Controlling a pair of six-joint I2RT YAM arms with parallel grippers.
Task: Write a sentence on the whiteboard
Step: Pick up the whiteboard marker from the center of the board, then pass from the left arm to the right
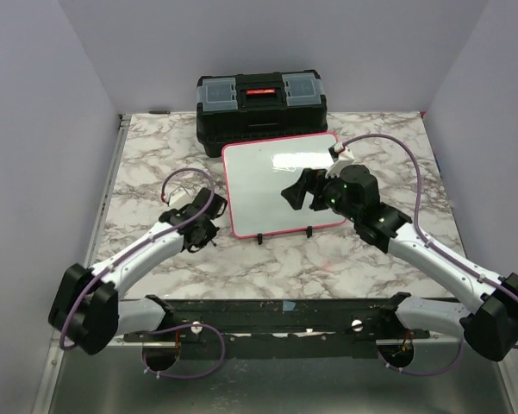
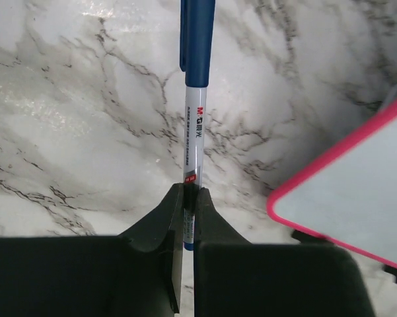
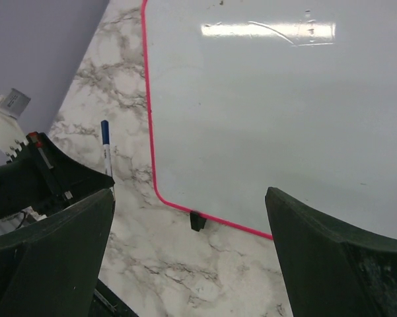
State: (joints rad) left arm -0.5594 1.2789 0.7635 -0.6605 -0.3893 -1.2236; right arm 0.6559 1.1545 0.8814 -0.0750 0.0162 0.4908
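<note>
- Now the left gripper [image 2: 188,195] is clenched on the pen [image 2: 195,125], pinching its rear end, with the barrel running away from the fingers low over the marble table [image 1: 155,155]
- The pen's blue cap looks to be on, at the far end
- The board [image 1: 263,185] stands propped up mid-table, just to the right of the pen, in front of the toolbox [image 1: 260,108]; its white face is bare, no writing on it
- The right gripper [image 3: 189,198] hangs over the board's near-right part, jaws spread wide and grasping nothing
- Step in hand, as I judge it: picking up the pen; the sentence is not yet begun
- Next move likely calls for lifting the pen off the table and getting the cap off, perhaps with the free right gripper, then bringing the tip down onto the board's upper left
</note>
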